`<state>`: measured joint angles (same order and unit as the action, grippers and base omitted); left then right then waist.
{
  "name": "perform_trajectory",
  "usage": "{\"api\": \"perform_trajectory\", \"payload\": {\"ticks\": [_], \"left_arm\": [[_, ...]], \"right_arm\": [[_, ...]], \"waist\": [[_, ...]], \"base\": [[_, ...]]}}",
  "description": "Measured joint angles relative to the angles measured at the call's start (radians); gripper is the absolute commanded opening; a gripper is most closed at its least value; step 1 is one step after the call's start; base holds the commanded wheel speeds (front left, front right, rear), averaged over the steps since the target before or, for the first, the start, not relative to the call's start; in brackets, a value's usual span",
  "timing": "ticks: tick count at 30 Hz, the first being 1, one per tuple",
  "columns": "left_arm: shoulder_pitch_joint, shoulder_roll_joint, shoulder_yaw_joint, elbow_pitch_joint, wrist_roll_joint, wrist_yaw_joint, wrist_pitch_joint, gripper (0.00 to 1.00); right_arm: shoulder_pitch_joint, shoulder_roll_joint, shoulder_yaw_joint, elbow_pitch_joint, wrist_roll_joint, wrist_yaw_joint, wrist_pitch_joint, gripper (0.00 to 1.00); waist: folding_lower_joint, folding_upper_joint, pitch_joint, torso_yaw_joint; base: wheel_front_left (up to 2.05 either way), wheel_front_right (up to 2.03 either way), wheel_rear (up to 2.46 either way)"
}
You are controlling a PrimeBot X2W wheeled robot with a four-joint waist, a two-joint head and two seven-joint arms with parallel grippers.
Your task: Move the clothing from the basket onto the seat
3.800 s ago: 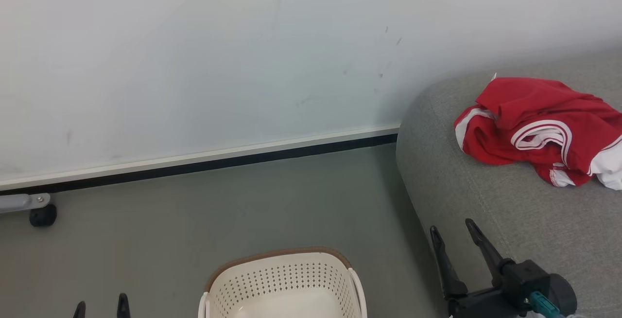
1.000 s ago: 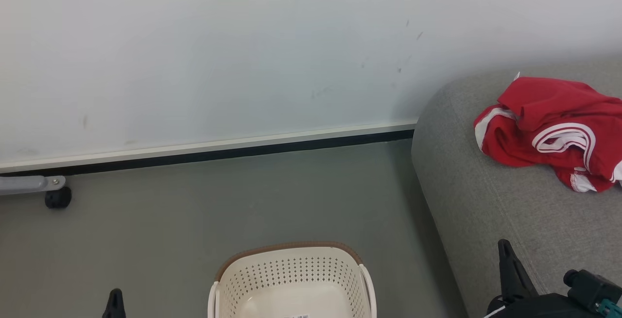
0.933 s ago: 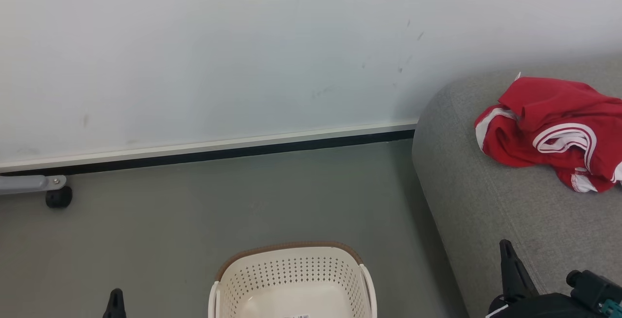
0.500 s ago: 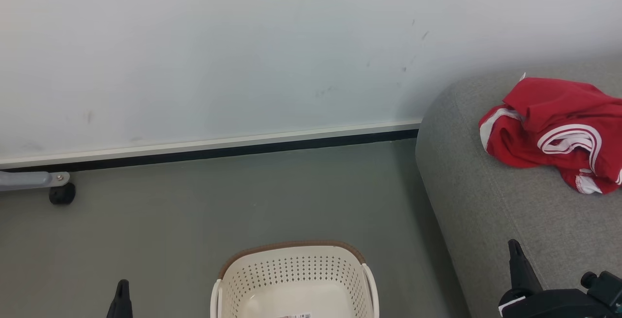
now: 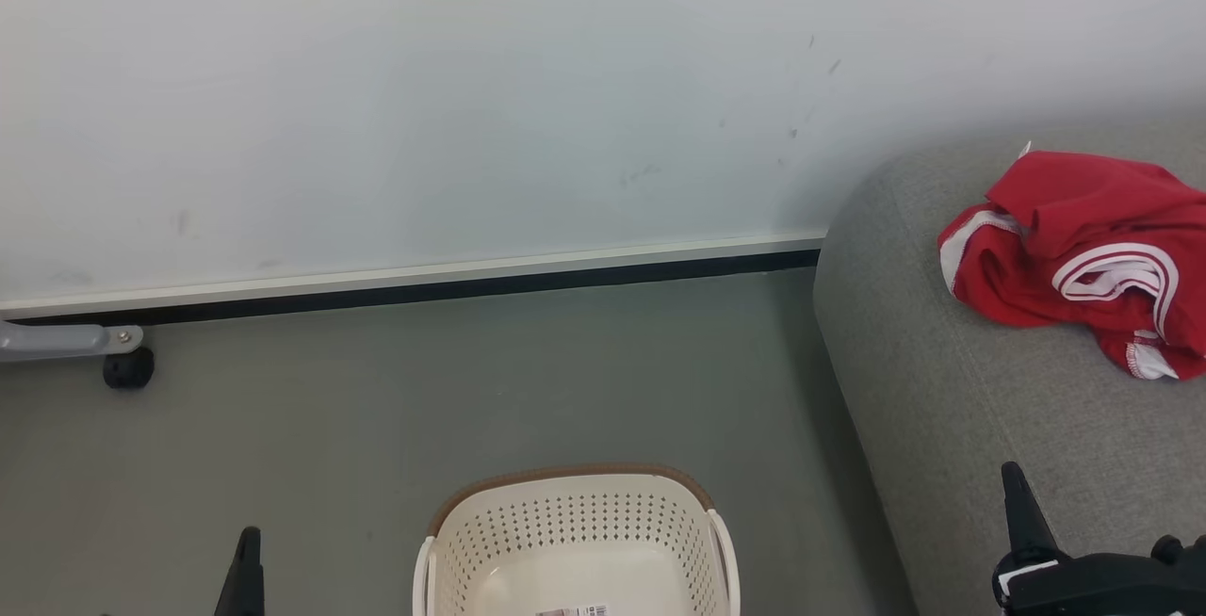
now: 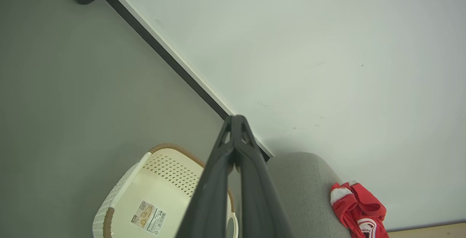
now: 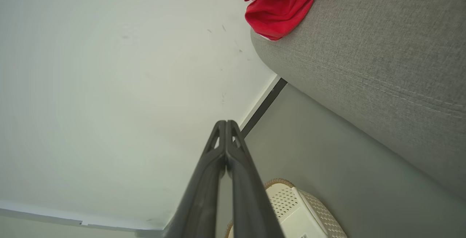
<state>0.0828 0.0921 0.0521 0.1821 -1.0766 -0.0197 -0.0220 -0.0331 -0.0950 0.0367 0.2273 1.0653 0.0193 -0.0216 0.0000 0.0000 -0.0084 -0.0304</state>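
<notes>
Left gripper (image 6: 235,118) and right gripper (image 7: 225,122) each have their fingers pressed flat together; a few seconds ago both pairs stood spread. The clothing (image 5: 1083,253) lies crumpled on the seat (image 5: 942,409), near its rounded end and back edge. The basket (image 5: 565,522) stands on the grey floor (image 5: 471,380) just off that end, its label showing. A white wall (image 5: 471,79) with dark skirting (image 5: 424,293) runs behind, with a black caster (image 5: 128,368) at its foot. The head camera has swung slightly since; the things lie as before.

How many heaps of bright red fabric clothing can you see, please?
1: the red clothing lies bunched on the grey upholstered sofa; garments within may be hidden.
</notes>
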Motion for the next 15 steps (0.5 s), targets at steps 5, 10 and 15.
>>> {"api": "perform_trajectory", "payload": {"ticks": [5,10,15], "left_arm": [[-0.030,-0.005,0.005,0.014,-0.082,-0.017,0.021,0.00],[-0.041,-0.013,0.010,0.032,-0.150,-0.031,0.038,0.00],[-0.068,-0.021,0.014,0.042,-0.220,-0.044,0.057,0.00]], "right_arm": [[-0.005,0.010,-0.027,0.008,0.083,0.018,0.021,0.00],[-0.021,0.015,-0.048,0.015,0.151,0.031,0.039,0.00],[-0.021,0.020,-0.070,0.030,0.220,0.043,0.056,0.00]], "waist": [[0.0000,0.0000,0.002,0.005],[0.0000,0.0000,0.003,0.009],[0.0000,0.0000,0.004,0.013]], "base": [[0.00,0.00,0.00],[0.00,0.00,0.00],[0.00,0.00,0.00]]}}
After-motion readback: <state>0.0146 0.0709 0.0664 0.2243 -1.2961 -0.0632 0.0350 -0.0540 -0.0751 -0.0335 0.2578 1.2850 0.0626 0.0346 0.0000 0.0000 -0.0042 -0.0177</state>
